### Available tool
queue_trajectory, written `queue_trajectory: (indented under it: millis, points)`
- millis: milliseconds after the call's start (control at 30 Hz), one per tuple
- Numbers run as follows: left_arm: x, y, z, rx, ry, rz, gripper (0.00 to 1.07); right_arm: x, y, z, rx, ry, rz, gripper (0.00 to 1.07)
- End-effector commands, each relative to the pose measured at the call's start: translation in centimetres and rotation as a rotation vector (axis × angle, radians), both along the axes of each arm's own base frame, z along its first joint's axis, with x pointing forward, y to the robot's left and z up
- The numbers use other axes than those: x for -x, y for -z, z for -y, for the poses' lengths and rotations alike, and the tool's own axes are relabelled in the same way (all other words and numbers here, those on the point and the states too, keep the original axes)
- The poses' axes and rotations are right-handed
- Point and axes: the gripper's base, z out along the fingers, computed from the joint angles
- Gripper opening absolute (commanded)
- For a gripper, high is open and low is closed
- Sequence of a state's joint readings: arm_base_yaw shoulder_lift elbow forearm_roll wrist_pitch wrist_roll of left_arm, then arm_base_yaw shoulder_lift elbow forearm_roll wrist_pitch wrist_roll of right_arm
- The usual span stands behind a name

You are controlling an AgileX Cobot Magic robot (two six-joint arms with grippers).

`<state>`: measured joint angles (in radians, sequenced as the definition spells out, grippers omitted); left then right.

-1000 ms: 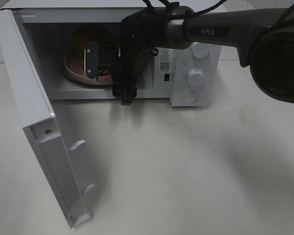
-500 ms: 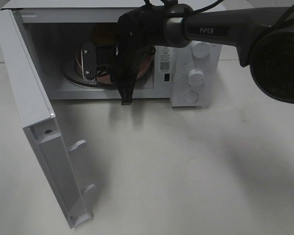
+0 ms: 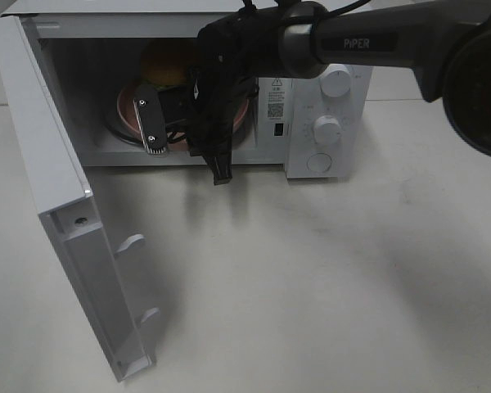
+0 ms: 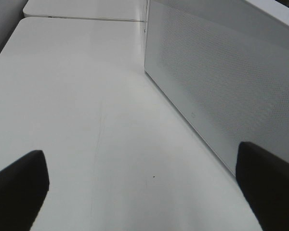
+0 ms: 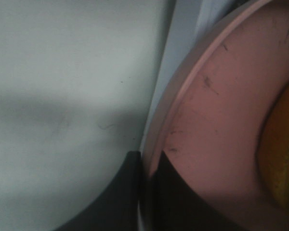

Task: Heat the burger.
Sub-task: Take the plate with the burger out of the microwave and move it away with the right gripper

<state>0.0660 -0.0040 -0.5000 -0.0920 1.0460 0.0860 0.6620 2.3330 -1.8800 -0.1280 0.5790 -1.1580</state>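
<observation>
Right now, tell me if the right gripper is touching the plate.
Touching. The right wrist view shows the right gripper with its dark fingers closed on the pink plate at its rim, one on each side, with no gap.

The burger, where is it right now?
In the high view, the burger sits on a pink plate inside the open microwave, upper left, behind the right gripper.

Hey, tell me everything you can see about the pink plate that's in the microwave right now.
The pink plate is round and matte with a raised rim, its surface marked by faint dark scuffs. It lies flat inside the open microwave, towards the front of the cavity. The burger sits on it, mostly hidden by the arm. The right gripper is shut on the plate's rim, one finger on each side.
</observation>
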Motion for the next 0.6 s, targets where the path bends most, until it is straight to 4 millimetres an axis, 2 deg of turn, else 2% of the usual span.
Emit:
queue_trajectory:
  millis: [33, 300, 600]
  points:
    - [0.3, 0.0, 0.1, 0.009, -0.001, 0.026, 0.98, 0.8, -0.7, 0.0, -0.007, -0.034, 0.025, 0.00]
    - [0.3, 0.0, 0.1, 0.009, -0.001, 0.026, 0.98, 3.1, -1.6, 1.6, -0.009, -0.131, 0.124, 0.00]
    - [0.3, 0.0, 0.1, 0.009, -0.001, 0.026, 0.98, 4.5, -2.7, 2.7, -0.018, -0.144, 0.144, 0.00]
